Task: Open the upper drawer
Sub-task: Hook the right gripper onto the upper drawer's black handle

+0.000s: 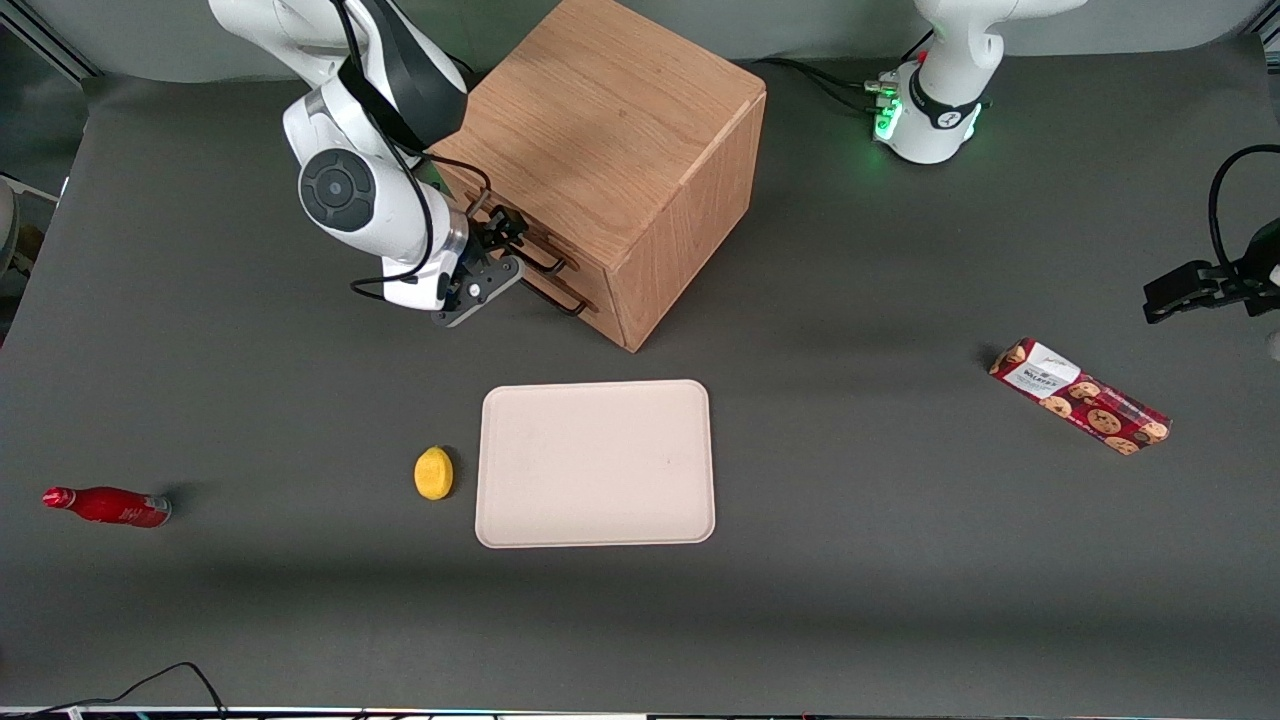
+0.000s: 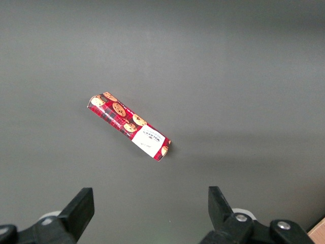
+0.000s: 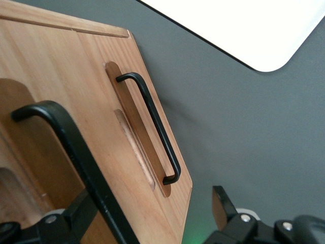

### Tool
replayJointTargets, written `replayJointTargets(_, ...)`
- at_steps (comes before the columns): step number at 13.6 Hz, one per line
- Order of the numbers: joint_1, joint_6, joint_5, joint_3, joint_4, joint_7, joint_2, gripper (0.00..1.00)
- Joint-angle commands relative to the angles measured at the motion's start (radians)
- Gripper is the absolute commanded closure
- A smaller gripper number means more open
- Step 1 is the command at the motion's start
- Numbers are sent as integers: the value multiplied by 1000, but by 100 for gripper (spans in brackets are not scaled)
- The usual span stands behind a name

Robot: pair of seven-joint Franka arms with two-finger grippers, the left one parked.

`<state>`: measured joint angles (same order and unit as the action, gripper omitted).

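The wooden cabinet [image 1: 610, 140] stands at the back of the table, its drawer fronts facing the working arm's end. The upper drawer [image 3: 35, 162] looks shut, flush with the lower drawer [image 3: 96, 96]. Its black bar handle [image 3: 76, 152] runs close past the camera. My right gripper [image 1: 505, 245] is right at the cabinet's front at upper-handle height. It is open, and the upper handle passes between its fingers [image 3: 81, 213], close to one of them. The lower drawer's handle [image 3: 152, 127] lies farther off, untouched.
A beige tray [image 1: 595, 465] lies nearer the front camera than the cabinet, with a yellow lemon [image 1: 434, 472] beside it. A red bottle [image 1: 108, 506] lies toward the working arm's end. A cookie packet [image 1: 1080, 396] lies toward the parked arm's end.
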<state>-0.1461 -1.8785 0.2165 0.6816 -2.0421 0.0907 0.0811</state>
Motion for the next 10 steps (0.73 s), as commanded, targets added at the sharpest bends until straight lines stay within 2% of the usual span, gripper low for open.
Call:
replayJointTargets(1,-6,-22,9,7,-20,29,-11,0)
replayJointTargets(10,-7,-56,0,6,-18,18,11,0)
